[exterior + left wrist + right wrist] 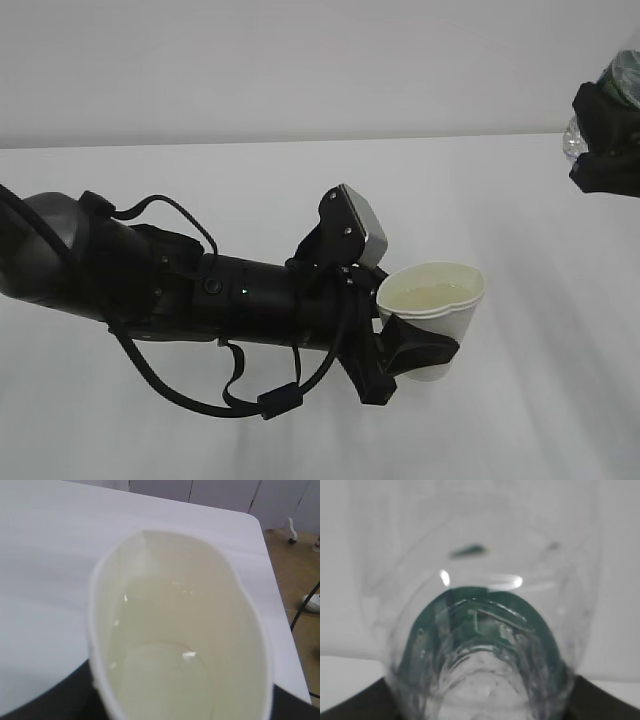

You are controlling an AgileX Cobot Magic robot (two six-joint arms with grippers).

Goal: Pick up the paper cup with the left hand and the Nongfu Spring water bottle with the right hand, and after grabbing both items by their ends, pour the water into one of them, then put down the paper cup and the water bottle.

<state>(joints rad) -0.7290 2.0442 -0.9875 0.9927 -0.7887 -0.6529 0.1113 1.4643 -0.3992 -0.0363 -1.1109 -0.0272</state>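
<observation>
Cup (432, 312) clamped low on its wall by left gripper (418, 348), jaws squeezing the rim slightly out of round, mouth up and close to level. Held clear above table (300, 440), so no support from below. Water (165, 680) pooled inside, pale against the cream lining (level looks fairly high in the exterior view). Bottle (618, 88) off at the far right edge, well apart from cup, gripped by right gripper (605, 150) with only a sliver of green label and clear plastic showing there. Seen base-on in the right wrist view, bottle (480, 645) filling the frame between dark fingers (355, 702), too blurred to tell what water remains. Judged: pouring done, arms parted to avoid a knock; setting both down not yet begun. Level carriage needed for cup, spill being the main risk.
</observation>
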